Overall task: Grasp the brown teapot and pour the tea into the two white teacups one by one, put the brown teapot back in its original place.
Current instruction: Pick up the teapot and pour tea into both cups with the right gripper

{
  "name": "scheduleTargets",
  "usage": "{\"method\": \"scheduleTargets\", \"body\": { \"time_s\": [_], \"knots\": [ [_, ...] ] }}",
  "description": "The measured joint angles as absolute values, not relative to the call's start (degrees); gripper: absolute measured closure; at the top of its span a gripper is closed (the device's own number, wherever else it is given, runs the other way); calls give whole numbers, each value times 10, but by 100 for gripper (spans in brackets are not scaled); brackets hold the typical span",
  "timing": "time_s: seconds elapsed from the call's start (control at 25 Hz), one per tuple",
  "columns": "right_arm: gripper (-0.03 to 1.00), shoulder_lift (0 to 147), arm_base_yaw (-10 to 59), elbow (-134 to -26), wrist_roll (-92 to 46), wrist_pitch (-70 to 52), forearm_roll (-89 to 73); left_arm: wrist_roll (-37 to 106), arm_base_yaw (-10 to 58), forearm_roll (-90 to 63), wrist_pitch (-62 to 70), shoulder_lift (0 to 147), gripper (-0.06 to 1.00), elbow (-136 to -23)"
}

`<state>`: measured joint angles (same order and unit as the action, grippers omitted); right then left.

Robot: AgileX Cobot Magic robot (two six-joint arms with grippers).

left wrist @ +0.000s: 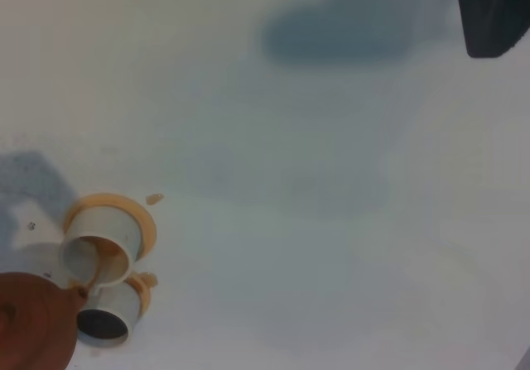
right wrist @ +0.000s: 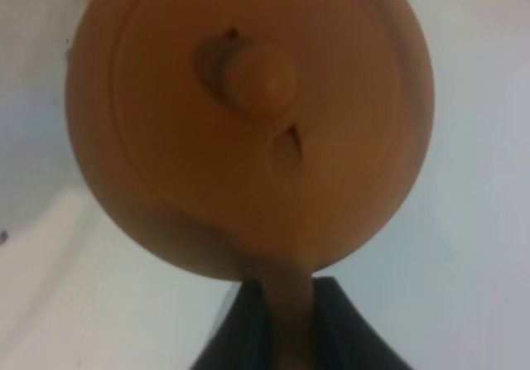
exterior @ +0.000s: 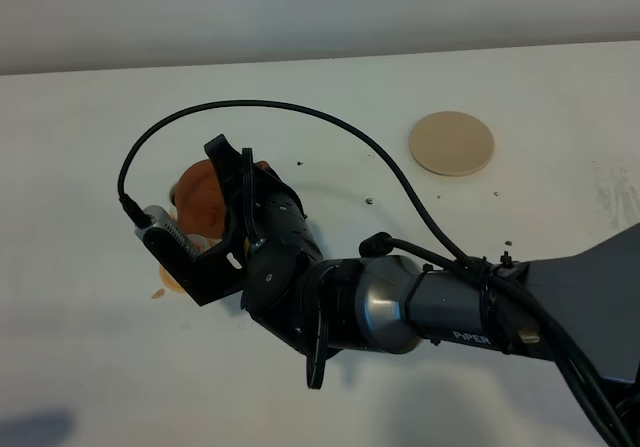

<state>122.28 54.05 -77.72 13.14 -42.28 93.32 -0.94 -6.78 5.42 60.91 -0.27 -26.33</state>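
White bench (exterior: 80, 167), right gripper (right wrist: 281, 320) jaws clamped on brown teapot (exterior: 205, 192) handle, pouring at nine o'clock: hold tilt steady over nearer teacup (left wrist: 98, 254), then shift to second teacup (left wrist: 108, 314).

A white tabletop (exterior: 90, 117) fills the exterior high view, with a pale wall (exterior: 300, 7) running along its far edge. Small dark specks (exterior: 369, 200) lie scattered across the middle of the surface, and a faint scuffed patch (exterior: 612, 192) marks the right side. Two white teacups (left wrist: 142, 223) sit close together in spilled tea on the tabletop, and a small spot of tea lies just beside them.
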Motion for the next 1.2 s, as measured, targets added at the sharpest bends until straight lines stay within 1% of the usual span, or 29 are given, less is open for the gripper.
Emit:
{"method": "scheduleTargets", "body": {
  "time_s": [0.56,1.2],
  "knots": [
    [88,1218,533,-777,130,-429,958,-9,-68,54,609,-3,67,-263],
    [88,1218,533,-777,94,-446,972,-9,-68,54,609,-3,67,-263]
  ]
}}
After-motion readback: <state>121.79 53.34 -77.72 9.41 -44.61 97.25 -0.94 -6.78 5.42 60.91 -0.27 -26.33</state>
